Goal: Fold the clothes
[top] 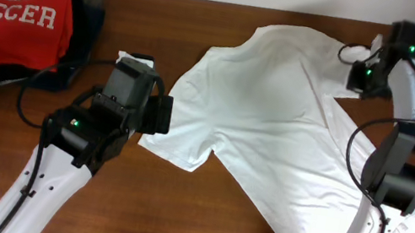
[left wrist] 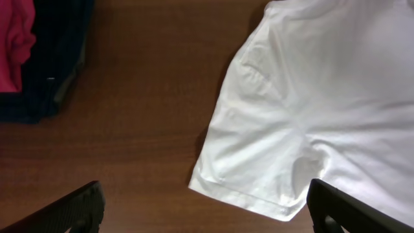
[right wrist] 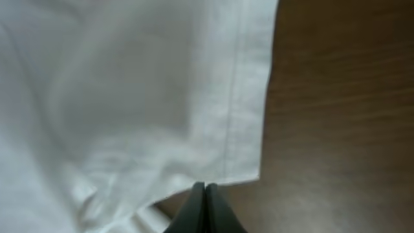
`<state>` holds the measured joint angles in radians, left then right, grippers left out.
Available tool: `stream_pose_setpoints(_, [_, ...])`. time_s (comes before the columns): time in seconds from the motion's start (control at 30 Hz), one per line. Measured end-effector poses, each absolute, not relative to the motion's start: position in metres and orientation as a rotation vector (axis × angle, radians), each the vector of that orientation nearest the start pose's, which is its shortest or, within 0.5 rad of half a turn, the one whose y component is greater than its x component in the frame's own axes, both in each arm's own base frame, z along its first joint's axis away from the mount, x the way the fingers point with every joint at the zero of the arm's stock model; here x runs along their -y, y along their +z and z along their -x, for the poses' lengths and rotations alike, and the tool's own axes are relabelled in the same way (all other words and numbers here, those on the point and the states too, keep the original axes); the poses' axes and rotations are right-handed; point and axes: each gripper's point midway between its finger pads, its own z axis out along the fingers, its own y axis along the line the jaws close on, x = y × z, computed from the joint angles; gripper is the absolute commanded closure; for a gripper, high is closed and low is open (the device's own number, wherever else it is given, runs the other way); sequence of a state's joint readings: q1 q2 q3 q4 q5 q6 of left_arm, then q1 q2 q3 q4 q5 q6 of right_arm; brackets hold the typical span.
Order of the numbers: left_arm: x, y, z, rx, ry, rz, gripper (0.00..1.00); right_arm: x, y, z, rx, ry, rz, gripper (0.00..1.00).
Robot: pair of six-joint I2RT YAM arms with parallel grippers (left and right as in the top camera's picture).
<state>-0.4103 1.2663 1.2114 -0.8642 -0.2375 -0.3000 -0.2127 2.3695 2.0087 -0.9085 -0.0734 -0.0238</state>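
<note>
White cotton, thin and floppy: the shirt [top: 275,120] lies open and slantwise across the brown desk [top: 172,222], with its hem running off to the near right. A pile [top: 23,20] of red and dark clothes sits well apart at the far left.

We see the left tool [left wrist: 204,202] spread wide, hovering just off the corner of the near sleeve [left wrist: 259,168] and touching nothing. The right tool [right wrist: 204,194] is pressed together right at the edge of the far sleeve [right wrist: 239,97], and we judge it is nipping a bit of that cloth.

Now, handling. We reckon this fabric weighs next to nothing, gives no stiffness and will sag, wrinkle and drag wherever it goes unsupported. Nothing here breaks, but it may bunch on the wood. We think the stitched edges are the best hold: sleeve cuffs, shoulder seams and bottom hem, where the doubled cloth gives the fingers something to bite. A corner pinch at each side should carry the fold evenly.
</note>
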Motion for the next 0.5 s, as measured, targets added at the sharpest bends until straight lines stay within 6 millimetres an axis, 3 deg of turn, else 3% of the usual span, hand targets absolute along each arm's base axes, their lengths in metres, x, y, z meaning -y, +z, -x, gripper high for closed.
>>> stream_pose_setpoints(0.07, [0.097, 0.220, -0.323, -2.454, -0.014, -0.036, 0.01, 0.100, 0.006, -0.521, -2.817, 0.052, -0.253, 0.96])
stream_pose_setpoints(0.23, [0.096, 0.220, -0.323, -2.453, -0.014, -0.036, 0.01, 0.113, 0.005, -0.537, -2.730, -0.055, -0.254, 0.96])
stream_pose_setpoints(0.33, [0.096, 0.220, -0.323, -2.453, -0.014, -0.036, 0.01, 0.145, 0.006, -0.534, -2.711, -0.213, -0.316, 0.96])
stream_pose_setpoints(0.37, [0.096, 0.220, -0.323, -2.453, -0.014, -0.036, 0.01, 0.155, 0.006, -0.531, -2.709, -0.231, -0.340, 0.87])
stream_pose_setpoints(0.4, [0.097, 0.220, -0.323, -2.453, -0.014, -0.036, 0.01, 0.163, 0.008, -0.531, -2.707, -0.244, -0.359, 0.39])
stream_pose_setpoints(0.43, [0.096, 0.220, -0.323, -2.453, -0.014, -0.036, 0.01, 0.170, 0.011, -0.530, -2.713, -0.245, -0.375, 0.02])
stream_pose_setpoints(0.5, [0.097, 0.220, -0.323, -2.453, -0.014, -0.036, 0.01, 0.174, 0.058, -0.551, -2.653, -0.150, -0.374, 0.02])
